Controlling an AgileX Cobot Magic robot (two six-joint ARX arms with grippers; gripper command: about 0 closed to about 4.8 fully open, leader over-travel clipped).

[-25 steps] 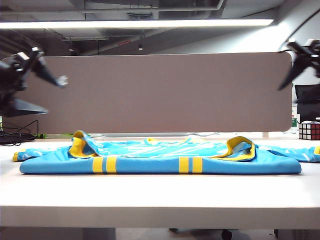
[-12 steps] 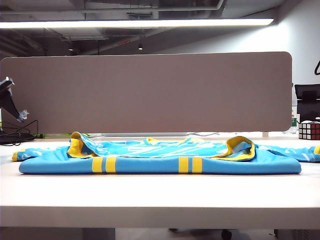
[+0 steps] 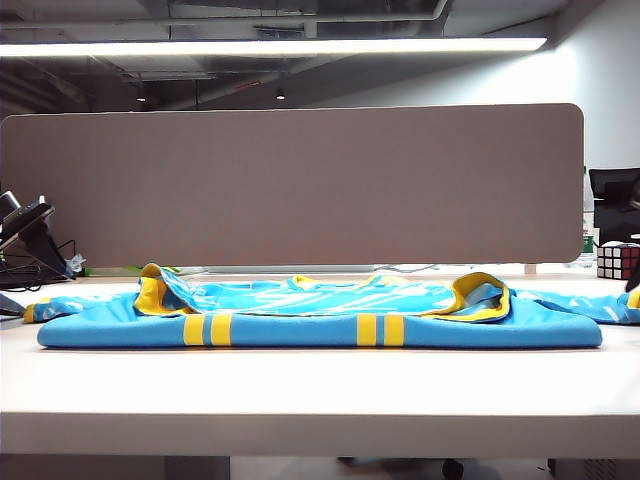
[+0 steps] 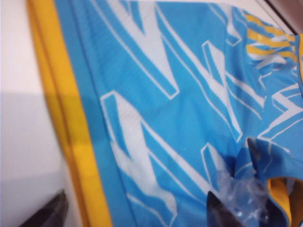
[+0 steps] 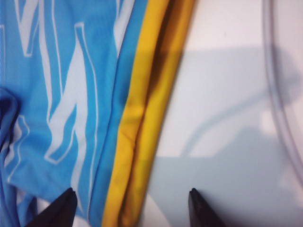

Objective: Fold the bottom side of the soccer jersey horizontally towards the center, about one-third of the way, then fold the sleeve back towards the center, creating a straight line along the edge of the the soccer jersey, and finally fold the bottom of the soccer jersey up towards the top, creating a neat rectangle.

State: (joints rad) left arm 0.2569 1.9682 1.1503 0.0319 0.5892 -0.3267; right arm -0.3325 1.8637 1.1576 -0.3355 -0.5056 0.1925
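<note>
1. The soccer jersey [image 3: 320,315] lies flat across the white bench [image 3: 320,395], its near edge folded over so yellow stripes face the room.
2. A long grey partition [image 3: 290,185] stands behind the bench, with a strip light [image 3: 270,47] overhead and a puzzle cube [image 3: 618,260] off to the right.
3. The left gripper [image 4: 137,208] hovers over the sleeve's yellow cuff at the bench's left end, fingers spread apart.
4. The right gripper [image 5: 130,203] hangs over the opposite cuff, fingers apart, straddling the yellow band.
</note>
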